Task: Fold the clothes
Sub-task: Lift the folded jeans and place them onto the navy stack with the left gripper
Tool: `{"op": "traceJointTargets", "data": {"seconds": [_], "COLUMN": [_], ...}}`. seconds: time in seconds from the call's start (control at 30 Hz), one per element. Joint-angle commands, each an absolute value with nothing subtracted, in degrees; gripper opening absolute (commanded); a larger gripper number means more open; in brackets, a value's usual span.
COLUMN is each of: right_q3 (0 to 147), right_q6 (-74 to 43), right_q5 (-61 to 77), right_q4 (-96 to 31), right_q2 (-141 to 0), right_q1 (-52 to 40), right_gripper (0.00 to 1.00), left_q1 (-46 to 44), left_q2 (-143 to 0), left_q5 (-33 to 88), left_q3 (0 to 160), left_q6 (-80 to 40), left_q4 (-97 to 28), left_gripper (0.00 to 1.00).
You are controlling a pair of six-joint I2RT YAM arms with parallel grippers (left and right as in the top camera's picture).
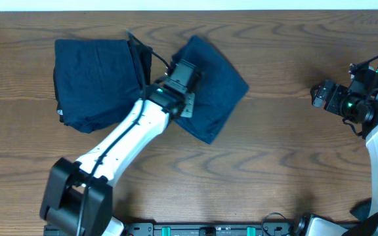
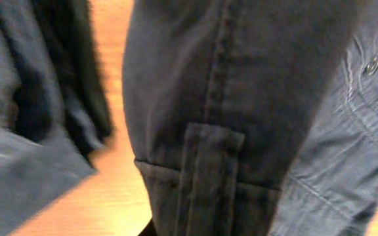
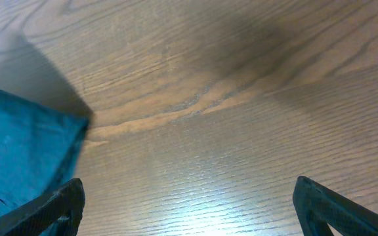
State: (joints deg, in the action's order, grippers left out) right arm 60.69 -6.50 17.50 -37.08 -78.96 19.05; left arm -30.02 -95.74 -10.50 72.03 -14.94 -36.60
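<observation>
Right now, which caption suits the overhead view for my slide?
Left arm over a folded dark blue bundle and holding up a skewed garment; right gripper open, far aside.

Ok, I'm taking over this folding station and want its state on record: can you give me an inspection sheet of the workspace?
Surface: wood-grain table, no stains seen.
Job's things: left garment, a roughly rectangular navy bundle. The right garment, also navy, is held up askew beside it like a diamond.
Clutter: nothing seen.
Grippers: left gripper is shut at the right garment's left edge. Cloth fills its wrist view, held off the table. The right gripper is open above the table, off to the right.
Cables: black cable loops at the left wrist; a second cable arcs over the right arm.
Surroundings: white strip along the far edge; arm bases at the near edge.
</observation>
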Motion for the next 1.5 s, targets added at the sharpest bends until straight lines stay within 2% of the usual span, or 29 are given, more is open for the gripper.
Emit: {"op": "traceJointTargets", "data": {"seconds": [0.0,0.23,0.53,0.8,1.17,1.47], "right_q3": [60.8,60.8,60.8,60.8,60.8,60.8], "right_q6": [-6.1,-6.1,-6.1,-6.1,-6.1,-6.1], "right_q5": [17.3,17.3,17.3,17.3,17.3,17.3], "right_q4": [-37.1,-37.1,-37.1,-37.1,-37.1,-37.1], "right_q2": [-78.6,-78.6,-78.6,-78.6,-78.6,-78.6], "right_q1": [19.3,19.3,19.3,19.3,19.3,19.3], "right_gripper": [0.99,0.99,0.99,0.99,0.99,0.99], "left_q1": [-26.7,-22.1,-21.5,-18.8,-10.7,-3.7], "left_q2": [-92.4,-89.7,-88.9,-88.9,-88.9,-88.9], "left_q5": [-13.1,-13.1,-13.1,-13.2,-13.1,-13.1], "left_q3": [74.4,77.0,84.9,88.1,88.2,88.1], "left_q6": [-11.7,-7.8,-7.8,-14.6,-24.7,-25.8], "left_q4": [-35.2,-31.7,-31.5,-31.1,-31.4,-35.6], "left_gripper": [0.06,0.06,0.06,0.06,0.06,0.06]}}
